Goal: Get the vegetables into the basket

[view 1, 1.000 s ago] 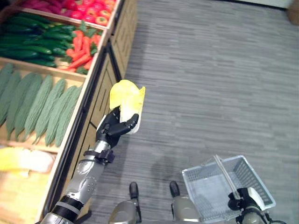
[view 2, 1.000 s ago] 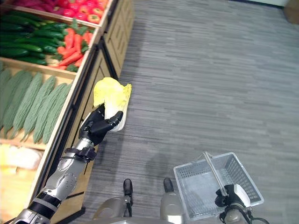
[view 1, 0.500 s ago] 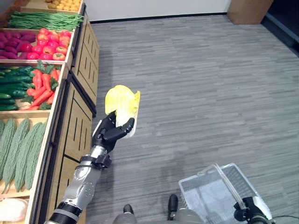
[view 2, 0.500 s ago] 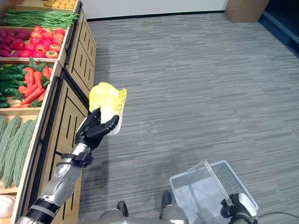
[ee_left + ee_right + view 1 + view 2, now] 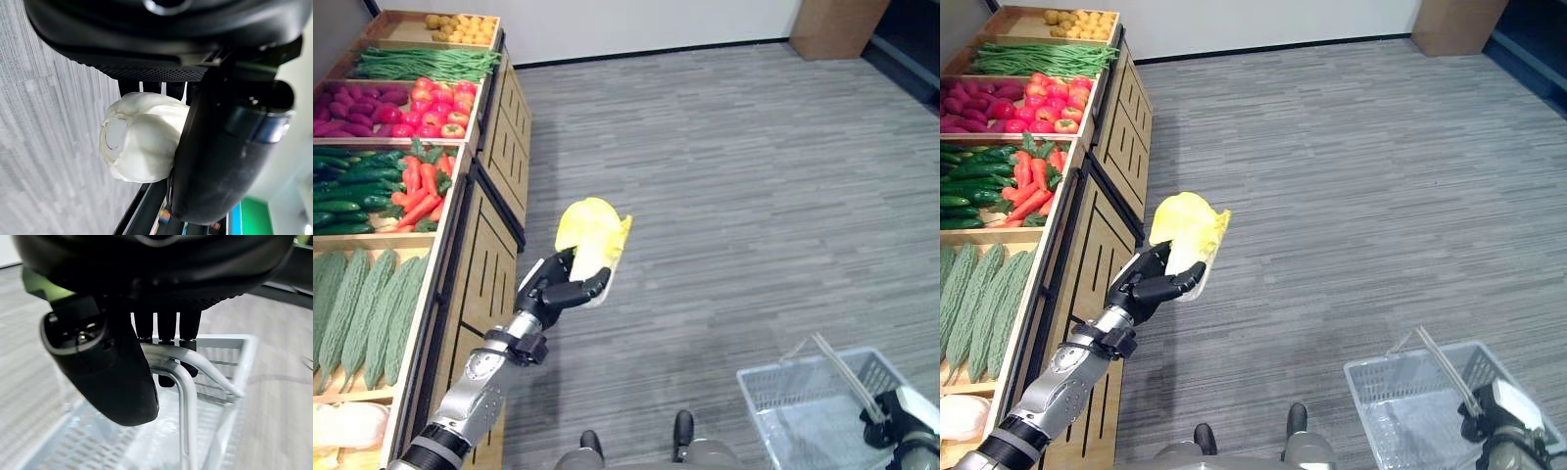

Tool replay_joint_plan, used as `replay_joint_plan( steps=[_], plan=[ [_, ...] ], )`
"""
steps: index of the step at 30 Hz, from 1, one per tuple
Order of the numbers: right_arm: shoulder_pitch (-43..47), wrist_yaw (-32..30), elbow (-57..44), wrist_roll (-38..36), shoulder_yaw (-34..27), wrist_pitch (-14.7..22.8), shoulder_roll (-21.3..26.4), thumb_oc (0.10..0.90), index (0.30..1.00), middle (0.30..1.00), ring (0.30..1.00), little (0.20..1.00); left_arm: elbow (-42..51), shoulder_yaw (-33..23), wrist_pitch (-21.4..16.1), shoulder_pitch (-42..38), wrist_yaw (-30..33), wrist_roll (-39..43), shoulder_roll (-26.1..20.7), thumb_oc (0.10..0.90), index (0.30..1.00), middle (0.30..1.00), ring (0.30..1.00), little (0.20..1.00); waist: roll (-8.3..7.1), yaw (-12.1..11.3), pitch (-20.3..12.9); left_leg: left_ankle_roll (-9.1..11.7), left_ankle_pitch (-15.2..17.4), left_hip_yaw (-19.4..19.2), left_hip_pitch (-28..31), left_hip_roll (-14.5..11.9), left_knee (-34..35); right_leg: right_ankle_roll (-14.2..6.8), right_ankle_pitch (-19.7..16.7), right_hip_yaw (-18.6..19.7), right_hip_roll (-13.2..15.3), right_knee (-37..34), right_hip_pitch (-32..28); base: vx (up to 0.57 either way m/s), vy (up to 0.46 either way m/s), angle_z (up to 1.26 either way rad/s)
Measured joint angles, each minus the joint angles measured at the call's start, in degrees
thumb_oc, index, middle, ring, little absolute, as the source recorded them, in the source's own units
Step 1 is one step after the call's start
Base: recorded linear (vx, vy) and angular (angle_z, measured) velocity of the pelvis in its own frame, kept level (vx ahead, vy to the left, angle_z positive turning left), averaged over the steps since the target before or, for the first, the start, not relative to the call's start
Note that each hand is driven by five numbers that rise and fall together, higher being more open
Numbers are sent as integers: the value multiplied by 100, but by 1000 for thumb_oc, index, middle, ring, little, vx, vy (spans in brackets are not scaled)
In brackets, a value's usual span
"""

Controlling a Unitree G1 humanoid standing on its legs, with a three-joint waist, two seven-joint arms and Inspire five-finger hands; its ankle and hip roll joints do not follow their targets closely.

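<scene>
**Carrying a cabbage to the basket**

The cabbage (image 5: 592, 238) is held in the air beside the shelf (image 5: 489, 264), with the fingers (image 5: 587, 289) of the left hand (image 5: 558, 291) curled round its pale stem end. The basket (image 5: 1430, 411) is hung by its handle (image 5: 183, 382), round which the right hand (image 5: 1498, 411) is closed. The leaves are judged soft and easily bruised; the firm base is the recommended hold.
</scene>
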State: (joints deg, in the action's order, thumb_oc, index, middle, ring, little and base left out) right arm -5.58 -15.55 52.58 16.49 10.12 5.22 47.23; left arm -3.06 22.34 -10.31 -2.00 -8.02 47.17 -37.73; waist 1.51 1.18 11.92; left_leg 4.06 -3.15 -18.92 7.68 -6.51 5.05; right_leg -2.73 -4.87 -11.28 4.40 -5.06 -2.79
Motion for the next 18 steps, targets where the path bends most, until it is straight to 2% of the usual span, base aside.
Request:
replay_joint_plan(
  steps=[1,4,5,7,10,13,16,18],
  plan=[
    [144,51,-389,176,222,84,295,400,300,300,300,300,123,296,5,-258,-146,-201,-474,400,300,300,300,300,4,11,-2,-5,1,-36,-7,23,0,-9,-21,26,24,0,24,-5,46,-10],
    [467,56,-705,406,463,230,587,400,300,300,300,300,280,473,-7,-638,-302,-547,-754,400,300,300,300,300,6,18,-2,-17,10,-47,2,71,1,-24,-31,39,69,-1,18,0,13,-2],
    [746,57,-632,531,672,342,677,400,300,300,300,300,295,716,-18,-1000,-386,-701,-916,400,300,300,300,300,3,-9,-1,-24,14,-47,3,86,0,-37,-38,41,83,-1,17,0,0,0],
    [945,58,-623,581,735,370,676,400,300,300,300,300,349,806,-35,-1188,-459,-807,-931,400,300,300,300,300,8,-23,-3,-26,16,-47,1,101,1,-41,-38,39,101,-5,19,0,0,0],
    [1308,71,-758,734,1094,444,721,400,300,300,300,300,598,1222,-147,-1565,-557,-1084,-1194,400,300,300,300,300,16,-26,-2,-31,19,-50,-18,111,-1,-41,-39,47,106,0,47,0,0,0],
    [1833,125,-630,754,1646,505,722,400,300,300,300,300,755,1975,-241,-2404,-482,-1930,-1617,400,300,300,300,300,23,-27,9,-34,20,-46,-37,118,-1,-44,-43,45,112,1,64,0,0,0],
    [2307,116,-765,799,1971,642,717,400,300,300,300,300,843,2487,-731,-3227,-154,-3015,-1635,400,300,300,300,300,112,-28,29,-37,23,-45,-67,146,-2,-51,-47,40,145,1,93,0,0,0],
    [2648,111,-740,813,2139,712,697,400,300,300,300,300,1033,2553,-982,-3600,86,-3612,-1565,400,300,300,300,300,160,-23,61,-37,23,-42,-75,153,-1,-51,-47,29,152,1,97,-5,2,2]
  ],
)
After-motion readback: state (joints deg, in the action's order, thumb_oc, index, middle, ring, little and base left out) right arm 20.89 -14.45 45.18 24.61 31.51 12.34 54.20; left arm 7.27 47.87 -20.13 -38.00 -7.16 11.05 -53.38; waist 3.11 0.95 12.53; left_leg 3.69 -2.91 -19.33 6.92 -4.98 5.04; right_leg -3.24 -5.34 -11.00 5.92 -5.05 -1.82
